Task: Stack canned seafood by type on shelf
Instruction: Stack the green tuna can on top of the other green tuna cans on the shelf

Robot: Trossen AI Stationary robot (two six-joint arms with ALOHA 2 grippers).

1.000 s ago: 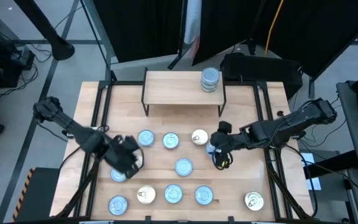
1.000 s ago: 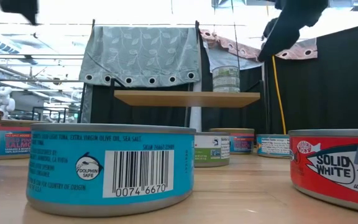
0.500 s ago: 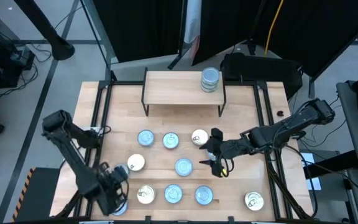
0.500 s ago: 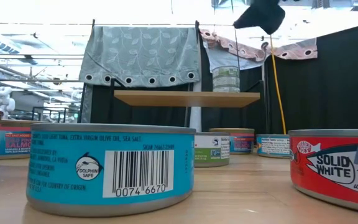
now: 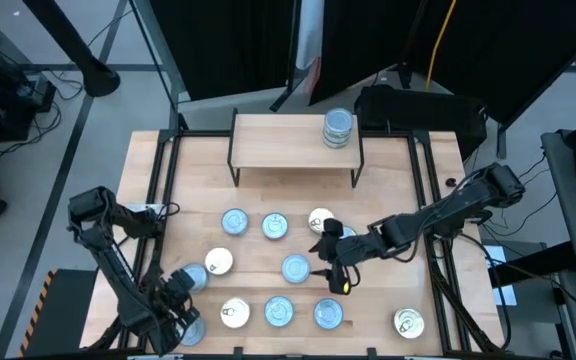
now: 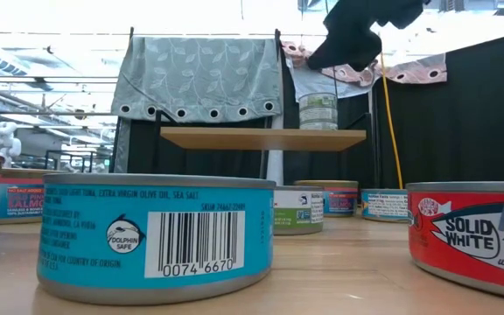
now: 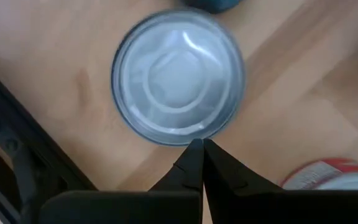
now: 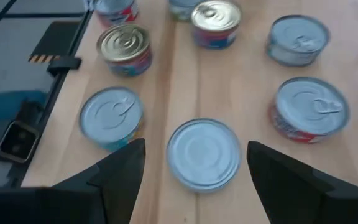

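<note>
Several flat round tins stand on their bases on the wooden table (image 5: 398, 175), most with blue lids, some with gold lids. Two or three blue-lidded tins (image 5: 338, 128) are stacked at the right end of the small shelf (image 5: 288, 140) at the far side, and they also show in the low view (image 6: 318, 112). My left gripper (image 5: 176, 312) is shut at the table's near left corner, over a blue-lidded tin (image 7: 178, 78). My right gripper (image 5: 333, 265) is partly open, high above the table, over a blue-lidded tin (image 8: 204, 152) in the middle (image 5: 295, 268). My left gripper's shut fingertips (image 7: 197, 149) point down at the rim (image 7: 185, 138) of the blue-lidded tin, which stands flat on the table. I cannot tell whether they touch it.
A gold-lidded tin (image 5: 408, 322) stands alone at the near right. A red-sided tin (image 7: 334, 177) is close beside my left gripper. Black frame rails (image 5: 163, 190) run along the table's left and right sides. The shelf's left part is bare wood.
My left gripper has gone from the left middle of the table toward the near edge, uncovering a gold-lidded tin and a blue-lidded one. My right gripper has gone toward the table's left and a little toward the near edge, over the middle tins.
</note>
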